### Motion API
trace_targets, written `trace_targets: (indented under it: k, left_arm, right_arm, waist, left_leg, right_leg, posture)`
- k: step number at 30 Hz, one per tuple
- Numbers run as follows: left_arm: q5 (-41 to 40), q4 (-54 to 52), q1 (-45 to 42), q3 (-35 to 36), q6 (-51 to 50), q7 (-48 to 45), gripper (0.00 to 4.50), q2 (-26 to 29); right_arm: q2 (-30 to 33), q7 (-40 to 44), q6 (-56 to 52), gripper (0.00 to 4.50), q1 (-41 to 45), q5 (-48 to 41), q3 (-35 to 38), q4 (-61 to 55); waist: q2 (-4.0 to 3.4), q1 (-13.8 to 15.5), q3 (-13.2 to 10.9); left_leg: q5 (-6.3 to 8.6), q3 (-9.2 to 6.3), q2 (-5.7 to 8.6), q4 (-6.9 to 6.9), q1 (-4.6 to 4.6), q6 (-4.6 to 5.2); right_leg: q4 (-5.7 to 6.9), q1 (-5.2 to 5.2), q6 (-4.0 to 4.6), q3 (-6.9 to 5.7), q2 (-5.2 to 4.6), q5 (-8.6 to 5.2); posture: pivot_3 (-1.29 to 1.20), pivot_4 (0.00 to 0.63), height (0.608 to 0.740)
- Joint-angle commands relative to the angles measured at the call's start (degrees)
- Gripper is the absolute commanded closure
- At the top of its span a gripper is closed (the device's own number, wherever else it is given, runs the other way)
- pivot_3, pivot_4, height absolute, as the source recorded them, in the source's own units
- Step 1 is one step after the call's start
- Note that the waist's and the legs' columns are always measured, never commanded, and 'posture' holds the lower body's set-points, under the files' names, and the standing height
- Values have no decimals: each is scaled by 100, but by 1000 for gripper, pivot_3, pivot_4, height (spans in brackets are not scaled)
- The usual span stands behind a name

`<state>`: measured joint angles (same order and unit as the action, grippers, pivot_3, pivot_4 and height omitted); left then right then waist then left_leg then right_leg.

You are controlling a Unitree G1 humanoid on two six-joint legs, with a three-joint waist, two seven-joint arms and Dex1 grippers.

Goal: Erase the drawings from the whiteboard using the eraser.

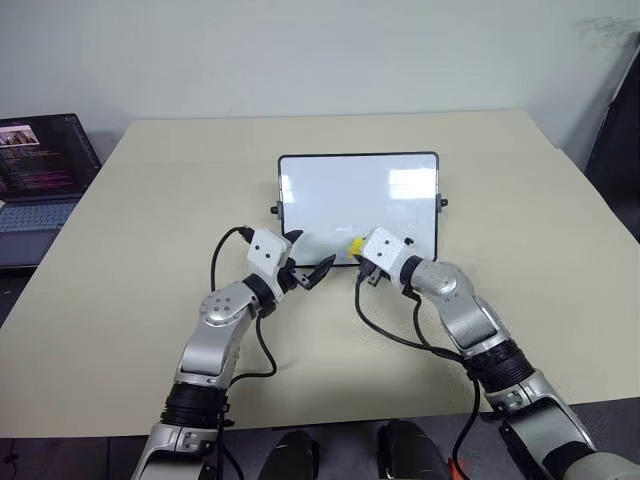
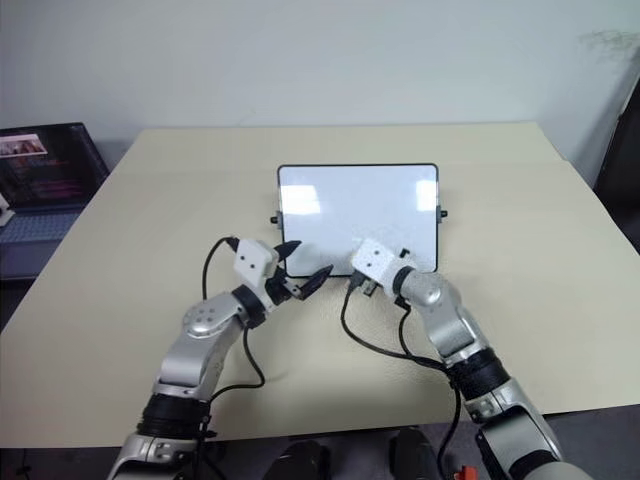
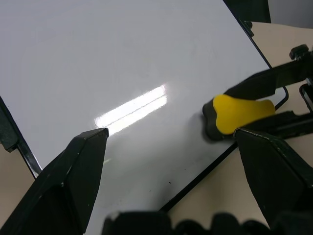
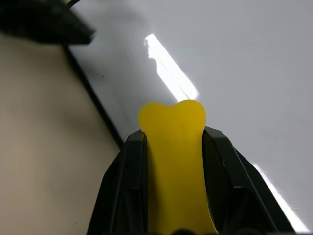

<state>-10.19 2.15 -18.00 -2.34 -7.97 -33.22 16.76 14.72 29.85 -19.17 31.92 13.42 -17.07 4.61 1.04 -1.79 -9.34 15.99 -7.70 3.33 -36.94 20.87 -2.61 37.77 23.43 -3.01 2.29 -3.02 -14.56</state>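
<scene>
Right gripper [image 1: 362, 262] is clamping the yellow eraser [image 3: 237, 113] at the whiteboard's [image 1: 340, 195] near edge while the left gripper [image 1: 308, 264], gaping empty, is hovering nearby, so pushing could be sliding the unbraced board away.

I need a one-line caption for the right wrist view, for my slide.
Right claw shut on the yellow eraser, held over the near edge of the whiteboard.
</scene>
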Motion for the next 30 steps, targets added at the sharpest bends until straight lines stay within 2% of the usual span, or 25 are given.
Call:
trace_targets:
  k: [1,4,7,10,18,27,30]
  left_arm:
    - [-28,-124,-82,-14,160,-23,0,-27]
    - [-20,-93,-93,-22,192,-32,0,-43]
    - [-21,-41,-123,-21,231,-53,0,-39]
    - [-22,-15,-135,-19,258,-47,0,-46]
    - [-30,16,-151,-9,280,-38,0,-69]
    - [-57,134,-291,-59,295,-123,0,-84]
    - [-174,103,-386,-103,200,-329,0,-70]
  right_arm:
    - [-82,-103,-468,3167,127,-338,504,-561]
    - [-124,-109,-1021,3167,176,-527,736,-850]
    - [-485,-396,-3005,3167,303,-1057,1571,-1404]
    - [-693,-693,-4025,3167,374,-1259,2000,-1766]
    - [-728,-1234,-4956,3167,34,-1491,2451,-2464]
    - [-692,-1583,-4969,3167,7,-1696,2496,-2527]
    - [-507,-1637,-4979,3167,20,-1740,2595,-2545]
  waist:
    - [0,1,0]
    - [0,-2,0]
    - [0,0,0]
    - [-1,9,0]
    - [-1,8,0]
    - [-1,-2,0]
    - [-1,0,0]
  left_leg:
    - [0,0,0,0,0,0]
    - [1,0,-1,1,1,1]
    - [1,-1,-2,1,1,1]
    - [2,-5,-2,0,4,3]
    - [5,-1,0,3,5,9]
    - [5,1,1,2,5,9]
    - [5,0,1,2,6,9]
  right_leg:
    - [0,0,0,0,0,0]
    - [-1,0,0,0,-1,0]
    - [0,1,0,0,-3,0]
    - [1,2,1,0,-4,0]
    - [-1,6,0,1,-5,0]
    - [1,7,0,1,-4,0]
    - [1,6,0,0,-3,0]
  posture:
    - [0,150,740]
    - [0,150,740]
    - [0,150,740]
    - [0,150,740]
    - [0,150,740]
    - [0,150,740]
    - [0,150,740]
